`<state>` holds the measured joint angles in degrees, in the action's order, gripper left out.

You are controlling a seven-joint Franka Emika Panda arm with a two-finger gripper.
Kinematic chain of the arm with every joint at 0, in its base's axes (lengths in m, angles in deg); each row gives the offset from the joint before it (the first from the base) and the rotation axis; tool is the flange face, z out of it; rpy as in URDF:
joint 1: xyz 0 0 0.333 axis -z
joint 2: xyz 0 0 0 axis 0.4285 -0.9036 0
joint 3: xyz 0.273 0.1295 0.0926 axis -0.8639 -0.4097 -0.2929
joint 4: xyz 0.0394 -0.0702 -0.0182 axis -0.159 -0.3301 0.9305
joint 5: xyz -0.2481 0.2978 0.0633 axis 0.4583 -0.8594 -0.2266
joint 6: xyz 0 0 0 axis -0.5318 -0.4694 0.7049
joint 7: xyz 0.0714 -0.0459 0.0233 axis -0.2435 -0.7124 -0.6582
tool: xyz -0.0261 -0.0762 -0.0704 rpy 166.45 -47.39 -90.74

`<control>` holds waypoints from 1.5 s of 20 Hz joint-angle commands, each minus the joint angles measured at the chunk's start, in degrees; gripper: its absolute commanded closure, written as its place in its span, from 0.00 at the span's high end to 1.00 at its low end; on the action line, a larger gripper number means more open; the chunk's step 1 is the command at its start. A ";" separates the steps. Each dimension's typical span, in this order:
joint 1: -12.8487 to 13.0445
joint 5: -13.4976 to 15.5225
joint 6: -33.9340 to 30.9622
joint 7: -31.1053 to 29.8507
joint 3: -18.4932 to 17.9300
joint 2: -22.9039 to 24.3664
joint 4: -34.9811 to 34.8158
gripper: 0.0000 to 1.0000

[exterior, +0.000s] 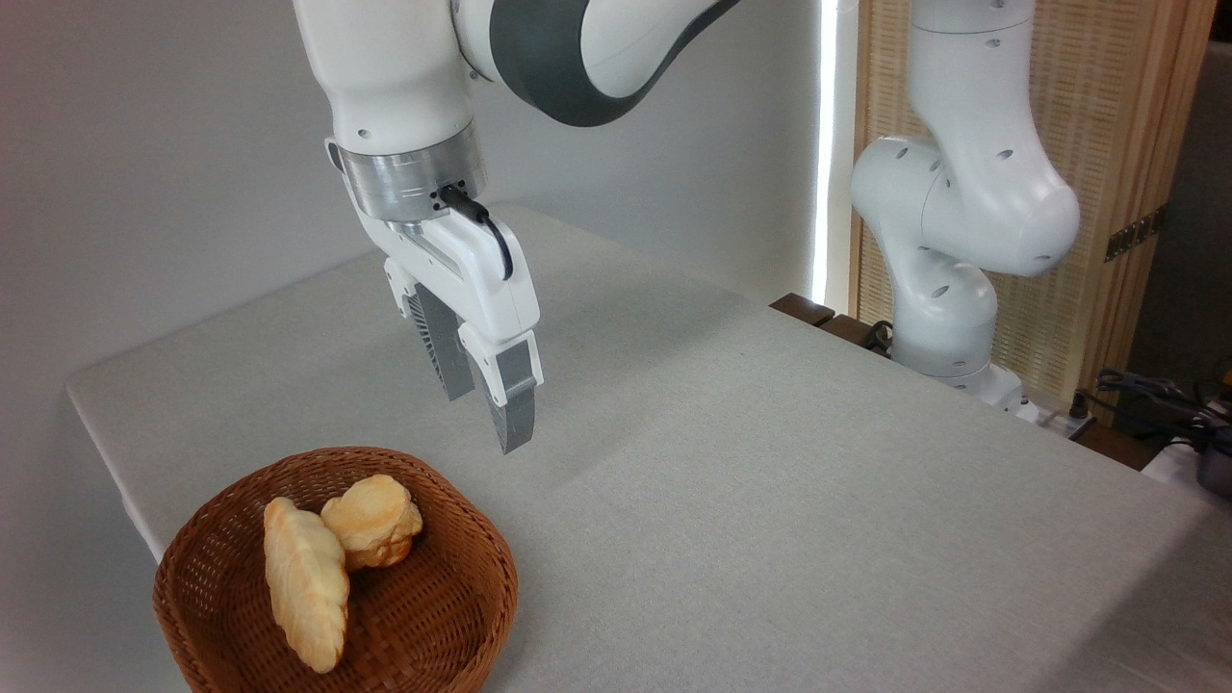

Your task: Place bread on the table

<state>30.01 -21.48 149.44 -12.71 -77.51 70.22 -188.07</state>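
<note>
Gripper (pixel 489 416) hangs in the air above the table (pixel 770 462), fingers pointing down and tilted slightly toward the right, with nothing between them. Jaws stand apart; the two grey ribbed fingers (pixel 511 409) show a clear gap, one nearer the camera and lower in the picture, the other farther and partly hidden behind it. Gripper sits above and just to the far right of the wicker basket (pixel 443 616), not touching it. Bread (pixel 373 520), a small lumpy golden-brown bun, lies inside the basket toward its far side. It leans against a longer, paler croissant-shaped loaf (pixel 306 582) that lies to its left and reaches toward the basket's near rim; the two touch. Basket rests at the near left corner of the table, on the grey-beige cloth. Arm (pixel 404 87) comes down from the top of the picture, a black cable at its wrist. Its white base (pixel 948 289) stands off the table's far right edge, in front of a slatted wooden screen (pixel 1107 144).
</note>
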 commanded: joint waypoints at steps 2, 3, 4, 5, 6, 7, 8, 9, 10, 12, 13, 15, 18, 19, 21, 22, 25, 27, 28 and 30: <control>0.19 0.31 -0.91 0.28 -0.59 0.38 0.49 1.00; 0.19 0.31 -0.91 0.28 -0.50 0.38 0.49 1.00; 0.19 0.31 -0.91 0.28 -0.50 0.38 0.49 1.00; 0.19 0.31 -0.91 0.28 -0.59 0.38 0.49 1.00; 0.19 0.31 -0.91 0.28 -0.59 0.29 0.49 1.00; 0.19 0.31 -0.91 0.28 -0.50 0.29 0.49 1.00; 0.19 0.31 -0.91 0.28 -0.50 0.37 0.49 1.00; 0.19 0.31 -0.91 0.28 -0.50 0.29 0.49 1.00; 0.19 0.31 -0.91 0.28 -0.50 0.29 0.49 1.00; 0.19 0.31 -0.91 0.36 -0.59 0.38 0.49 1.00; 0.19 0.31 -0.91 0.37 -0.59 0.38 0.49 1.00; 0.19 0.31 -1.00 0.37 -0.50 0.38 0.49 1.00; 0.19 0.22 -0.91 0.54 -0.59 0.38 0.49 1.00; 0.19 0.22 -0.91 0.54 -0.59 0.46 0.49 1.00; 0.19 0.22 -0.91 0.54 -0.50 0.38 0.49 1.00; 0.19 0.22 -0.83 0.54 -0.50 0.38 0.49 1.00; 0.19 0.22 -0.39 0.63 -0.33 0.20 0.49 1.00; 0.19 0.31 1.62 0.63 -0.24 0.11 0.31 1.00; 0.11 0.31 3.03 0.54 -0.15 0.11 0.31 1.00; 0.19 0.40 6.36 0.37 -0.24 -0.33 -0.03 1.00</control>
<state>30.05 -21.48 152.08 -12.71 -77.53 70.21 -188.07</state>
